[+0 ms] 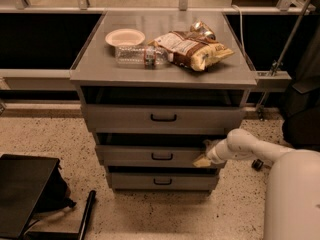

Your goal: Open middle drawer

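The middle drawer (131,155) is the second of three grey fronts in the drawer cabinet (227,98), under the taller top drawer (120,118) and above the narrow bottom drawer (132,181). Its small black handle (162,156) sits at the centre of the front, and a dark gap shows above the front's upper edge.

The claw (202,160) is at the right end of the middle drawer's front, well to the right of the handle and touching or just beside the panel's edge. It is half open; whether it is closing cannot be told. The white arm (246,146) reaches it from the right of the cabinet.

On the cabinet's counter (97,68) lie a pale bowl (125,36), a clear plastic bottle (140,55) on its side, a chip bag (192,49) and a can (202,28) behind the bag.
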Controlling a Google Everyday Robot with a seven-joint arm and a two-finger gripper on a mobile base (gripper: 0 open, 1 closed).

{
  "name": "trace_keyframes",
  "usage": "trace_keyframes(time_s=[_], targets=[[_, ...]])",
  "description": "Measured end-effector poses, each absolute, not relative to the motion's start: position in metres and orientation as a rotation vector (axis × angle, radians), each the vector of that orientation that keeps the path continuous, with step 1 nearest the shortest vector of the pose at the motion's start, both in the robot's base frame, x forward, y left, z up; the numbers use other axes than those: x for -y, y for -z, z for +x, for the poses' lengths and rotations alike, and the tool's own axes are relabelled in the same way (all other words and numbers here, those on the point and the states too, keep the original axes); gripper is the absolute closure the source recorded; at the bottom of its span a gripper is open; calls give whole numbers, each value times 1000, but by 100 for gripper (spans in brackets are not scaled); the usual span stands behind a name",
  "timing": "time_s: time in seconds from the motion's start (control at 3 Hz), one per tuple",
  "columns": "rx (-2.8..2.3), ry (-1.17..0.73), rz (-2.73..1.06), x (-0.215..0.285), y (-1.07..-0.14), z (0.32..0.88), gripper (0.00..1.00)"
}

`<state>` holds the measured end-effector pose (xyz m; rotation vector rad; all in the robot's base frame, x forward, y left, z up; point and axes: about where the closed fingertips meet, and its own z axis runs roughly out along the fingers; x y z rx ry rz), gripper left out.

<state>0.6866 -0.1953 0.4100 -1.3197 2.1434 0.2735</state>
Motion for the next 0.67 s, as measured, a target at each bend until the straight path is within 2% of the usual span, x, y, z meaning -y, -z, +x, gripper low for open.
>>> trace_keyframes(time_s=[0.67], targets=[[-2143,-274,-1320,196,-410,686,92]])
